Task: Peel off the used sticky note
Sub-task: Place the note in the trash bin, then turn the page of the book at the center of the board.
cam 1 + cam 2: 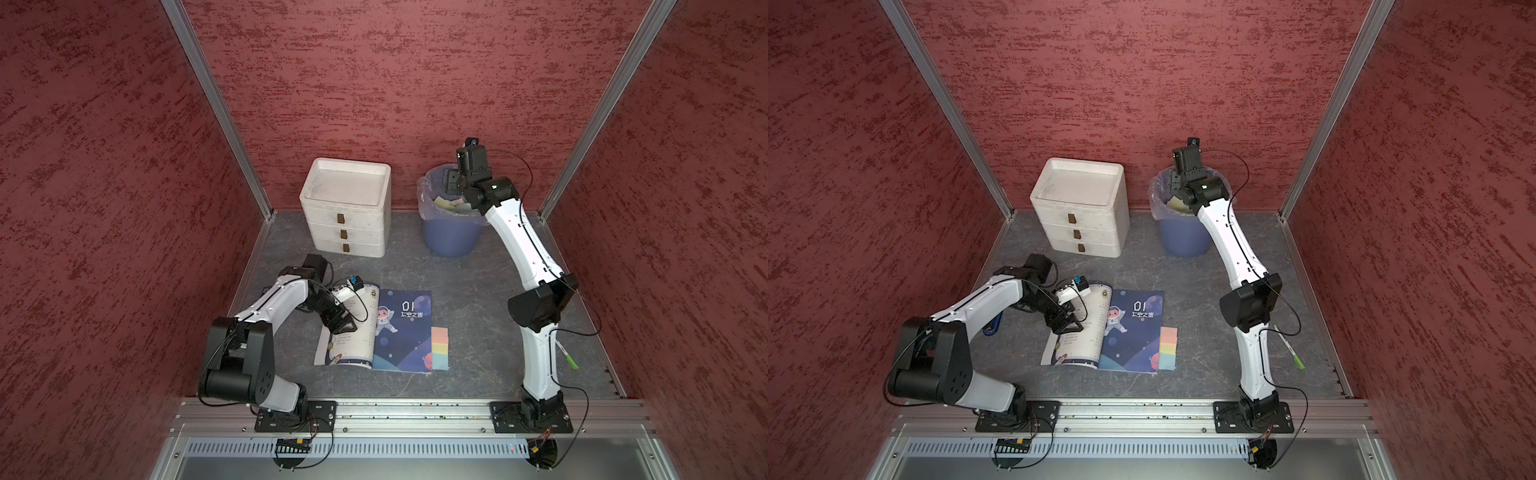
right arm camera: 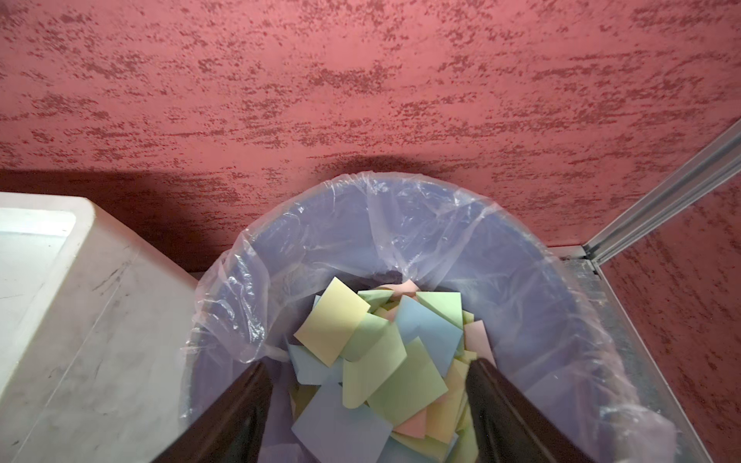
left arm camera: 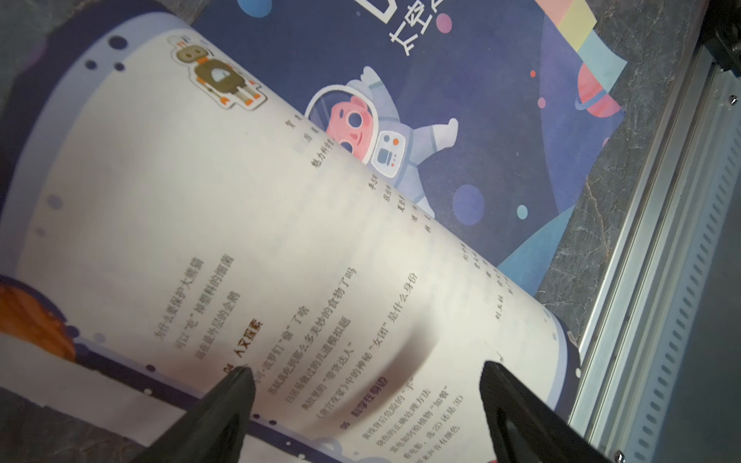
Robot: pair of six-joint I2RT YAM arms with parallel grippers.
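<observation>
Red, mottled walls [image 1: 374, 83] close in a grey marbled tabletop [image 1: 469, 291] on 3 sides. At the back stands a white drawer unit [image 1: 347, 208] with 3 drawers. Just beside it is a blue bin [image 1: 449, 237] lined with a clear plastic bag [image 2: 401, 208].

The right gripper [image 2: 369, 362] hangs over the mouth of the bin, its jaws spread wide with nothing between them. Below it, loose sticky notes [image 2: 393, 373] in yellow, green, blue and pink fill the bottom of the bin. A yellow note [image 2: 333, 324] lies tilted on top of the pile, apart from both jaws. Which note is the used one cannot be told.

Nearer the front, an open book [image 1: 403, 332] lies flat, with a dark blue page showing a cartoon astronaut. Its other, white page [image 3: 200, 200] of printed text bows upward. A striped sticky note pad [image 1: 439, 348] in pink, yellow, green and blue lies at the edge of the blue page, on the side nearer the right arm.

The left gripper [image 3: 365, 368] is over the white page with its jaws spread and gripping nothing. Its tips sit close to the paper, but whether they touch it cannot be told. A green pen [image 1: 567, 355] lies on the tabletop just beside the right arm, well apart from the book.
</observation>
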